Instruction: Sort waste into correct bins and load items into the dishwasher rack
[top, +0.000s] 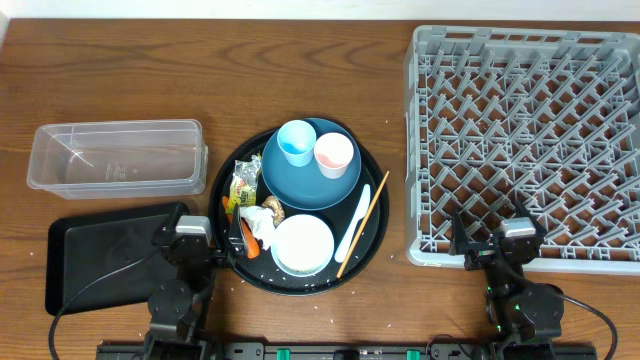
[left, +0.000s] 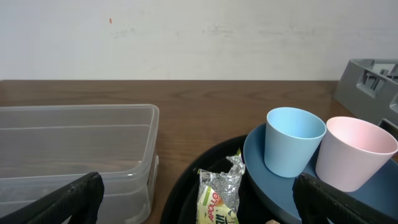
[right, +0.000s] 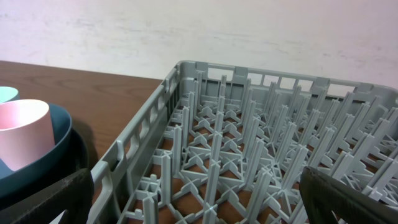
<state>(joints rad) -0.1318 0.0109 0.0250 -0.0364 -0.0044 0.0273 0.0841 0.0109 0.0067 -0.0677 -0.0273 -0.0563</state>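
A round black tray holds a dark blue plate with a light blue cup and a pink cup standing on it. Beside these lie a white bowl, a white utensil, a chopstick, a yellow-green wrapper, crumpled paper, a carrot and a brown food piece. My left gripper is open at the tray's left rim, facing the wrapper. My right gripper is open over the grey rack's near edge.
A clear tub sits at the left, with a shallow black tray in front of it, under my left arm. The rack fills the right side.
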